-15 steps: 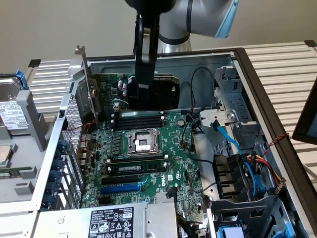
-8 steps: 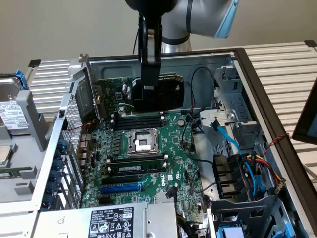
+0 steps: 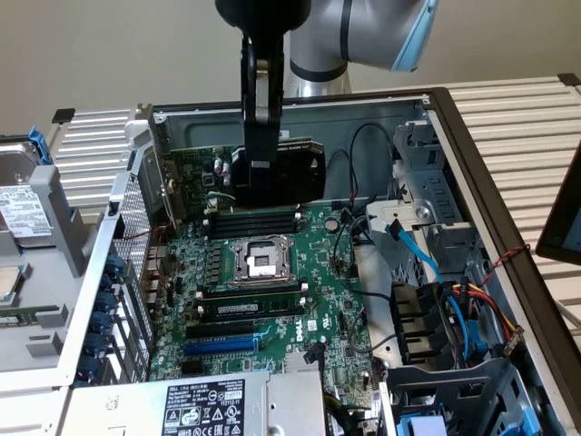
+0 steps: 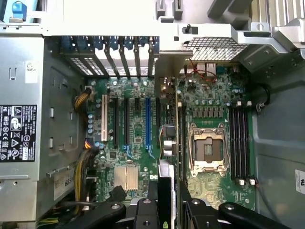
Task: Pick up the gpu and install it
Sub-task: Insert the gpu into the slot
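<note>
Gripping the gpu (image 3: 295,168) by its upper edge with the gripper (image 3: 258,186), reaching straight down into the open computer case (image 3: 472,195). Presses one finger against each face of the card, closed on it. Holds the card upright on its long edge, black shroud toward the exterior view's right and bare green board toward the exterior view's left. Hangs it in the air above the middle part of the motherboard (image 3: 309,291), between the blue slot and the CPU socket (image 3: 259,261), not seated in any slot.

Looks down, in the wrist view, along the gpu (image 4: 165,183) edge-on between the two halves of the gripper (image 4: 165,210), a thin dark strip crossing the motherboard (image 4: 133,148). Places that strip between the blue slot (image 4: 147,119) and the CPU socket (image 4: 207,148), parallel to both. Cannot tell from either view which black slot lies directly beneath. Shares the case with a grey power supply (image 4: 19,133) bearing a black label, beside the slot end of the board.
</note>
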Action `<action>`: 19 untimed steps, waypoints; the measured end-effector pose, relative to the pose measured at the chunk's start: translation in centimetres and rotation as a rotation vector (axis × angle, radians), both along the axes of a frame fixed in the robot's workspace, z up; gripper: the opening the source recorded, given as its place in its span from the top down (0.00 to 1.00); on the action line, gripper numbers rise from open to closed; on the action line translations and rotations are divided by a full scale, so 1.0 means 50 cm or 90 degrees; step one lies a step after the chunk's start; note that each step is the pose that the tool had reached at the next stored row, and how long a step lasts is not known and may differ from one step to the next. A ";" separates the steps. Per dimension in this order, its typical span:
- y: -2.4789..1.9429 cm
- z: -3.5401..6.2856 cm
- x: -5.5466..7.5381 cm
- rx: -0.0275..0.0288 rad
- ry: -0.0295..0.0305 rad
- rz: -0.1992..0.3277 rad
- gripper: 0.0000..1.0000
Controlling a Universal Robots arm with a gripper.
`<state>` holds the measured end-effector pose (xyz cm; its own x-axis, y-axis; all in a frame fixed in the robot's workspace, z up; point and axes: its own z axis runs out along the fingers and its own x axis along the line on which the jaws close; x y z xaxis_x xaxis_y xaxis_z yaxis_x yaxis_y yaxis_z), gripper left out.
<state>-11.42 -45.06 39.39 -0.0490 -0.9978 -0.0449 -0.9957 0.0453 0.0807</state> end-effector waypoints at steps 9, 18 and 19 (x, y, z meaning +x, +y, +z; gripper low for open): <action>0.0262 -0.014 -0.020 -0.0159 -0.0001 0.000 0.73; 0.0265 -0.043 -0.038 -0.0161 0.0000 0.000 0.73; 0.0264 -0.046 -0.039 -0.0166 -0.0001 0.000 0.73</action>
<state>-13.35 -43.74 37.07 -0.0496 -0.9986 -0.0189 -0.9957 0.0480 0.0793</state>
